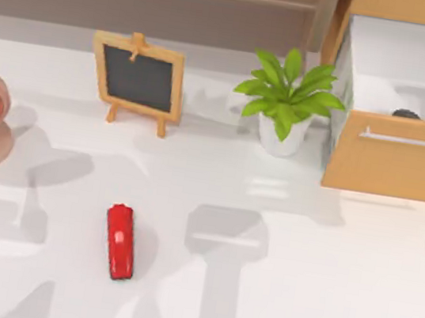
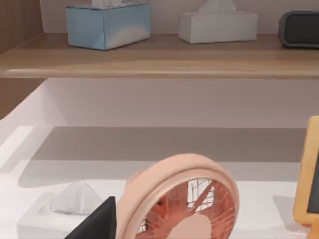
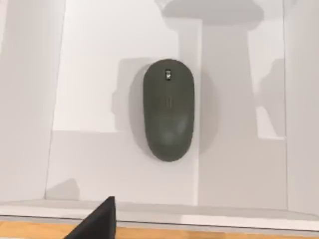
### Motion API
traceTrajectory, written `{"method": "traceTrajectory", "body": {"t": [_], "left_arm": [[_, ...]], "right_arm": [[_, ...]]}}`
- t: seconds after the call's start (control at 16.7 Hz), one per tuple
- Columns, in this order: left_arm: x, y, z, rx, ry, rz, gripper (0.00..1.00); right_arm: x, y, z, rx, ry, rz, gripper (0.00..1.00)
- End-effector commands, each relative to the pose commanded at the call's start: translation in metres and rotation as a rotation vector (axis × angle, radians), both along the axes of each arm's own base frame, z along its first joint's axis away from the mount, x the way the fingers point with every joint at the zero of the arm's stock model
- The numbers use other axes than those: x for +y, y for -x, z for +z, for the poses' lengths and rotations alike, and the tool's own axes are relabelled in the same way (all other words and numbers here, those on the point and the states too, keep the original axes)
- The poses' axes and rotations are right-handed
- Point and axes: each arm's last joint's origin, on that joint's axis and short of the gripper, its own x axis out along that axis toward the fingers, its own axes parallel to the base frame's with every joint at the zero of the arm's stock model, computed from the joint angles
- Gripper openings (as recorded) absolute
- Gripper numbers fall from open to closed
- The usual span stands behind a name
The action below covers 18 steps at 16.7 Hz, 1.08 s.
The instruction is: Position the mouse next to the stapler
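The mouse (image 3: 168,109) lies in the drawer (image 1: 382,96) just ahead of the right jaws, long axis pointing away; their spread I cannot tell.

Probably a home-office desk: chalkboard easel (image 1: 137,78), potted plant (image 1: 287,98) (tissue boxes (image 2: 108,24) shelved)

Mouse (image 3: 168,109) in drawer (image 1: 391,166), far right of stapler (image 1: 120,242).

- Mouse (image 3: 168,109): dark grey oval, lying flat inside open white drawer (image 1: 383,88) at table's right rear.
- Stapler (image 1: 120,241): glossy red bar, flat on tabletop, left-centre front, well apart from mouse.
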Motion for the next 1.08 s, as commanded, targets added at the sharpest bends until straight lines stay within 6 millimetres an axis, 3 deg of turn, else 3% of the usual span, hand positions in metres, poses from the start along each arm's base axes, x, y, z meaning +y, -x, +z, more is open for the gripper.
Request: {"method": "traceTrajectory", "body": {"t": [0.24, 0.48, 0.72, 1.08], "left_arm": [[0.000, 0.000, 0.000, 0.000, 0.000, 0.000, 1.00], [0.000, 0.000, 0.000, 0.000, 0.000, 0.000, 1.00], [0.000, 0.000, 0.000, 0.000, 0.000, 0.000, 1.00], [0.000, 0.000, 0.000, 0.000, 0.000, 0.000, 1.00]], "right_arm": [[0.017, -0.072, -0.044, 0.224, 0.017, 0.009, 1.00], [0.030, -0.117, -0.095, 0.394, 0.036, 0.015, 1.00], [0.035, -0.136, -0.126, 0.477, 0.044, 0.012, 1.00], [0.033, -0.139, -0.130, 0.486, 0.043, 0.005, 1.00]]}}
